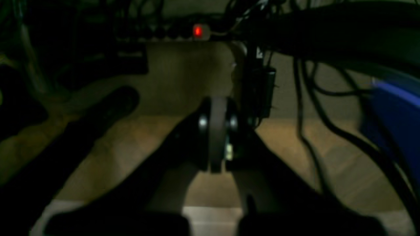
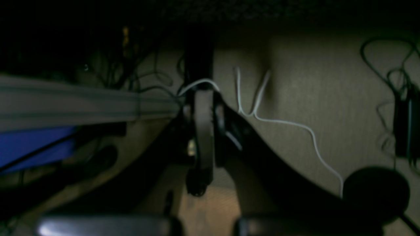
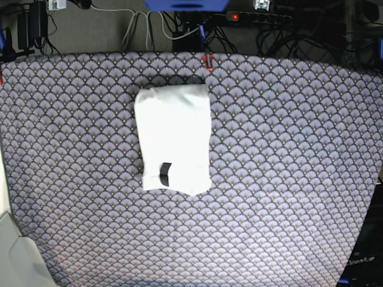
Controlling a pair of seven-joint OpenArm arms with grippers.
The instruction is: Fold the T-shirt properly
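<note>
Already the folding looks finished, judging from how things lie. Nearest in the base view runs the front stretch of the table (image 3: 269, 239), under a grey fan-patterned cover, with nothing resting on it. Further in, about the middle and a little toward the far edge, lies the T-shirt (image 3: 173, 137): a compact white rectangle, plain side up, its edges fairly straight, a small black tag (image 3: 165, 173) showing near its nearer end. No print is visible. Neither arm reaches over the table in that view.

Both wrist cameras look into dim space below or beside the table, at floor and cables. The left gripper (image 1: 215, 137) has its jaws together with nothing between them; the right gripper (image 2: 203, 144) likewise is closed and empty. Both sit well apart from the garment.

Beyond the table's far edge a power strip (image 3: 254, 17) glows red among tangled leads.

So the step in hand seems to be moving the arms after the last fold. Any next move would call only for a check of the bundle's squareness; its nearer right corner looks slightly uneven.
</note>
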